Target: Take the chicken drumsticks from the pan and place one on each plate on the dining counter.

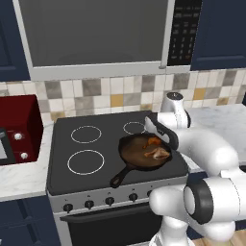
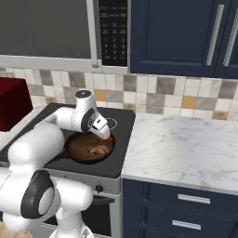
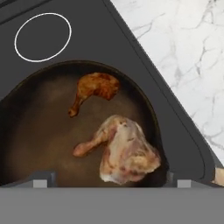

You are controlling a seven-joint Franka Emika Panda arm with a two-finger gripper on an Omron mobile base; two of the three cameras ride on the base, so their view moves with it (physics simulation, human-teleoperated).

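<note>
The pan, a dark skillet, sits on the front right burner of the stove with its handle toward the front left. Two chicken drumsticks lie in it: a reddish-brown drumstick and a larger pale tan drumstick. My gripper hangs open just above the pan's right side, over the pale drumstick, with nothing between its fingers. The plates and the dining counter are out of view.
The black stove top has ringed burners at the left and back. A dark red appliance stands to its left. A marble worktop over navy cabinets lies to the right. A microwave hangs above.
</note>
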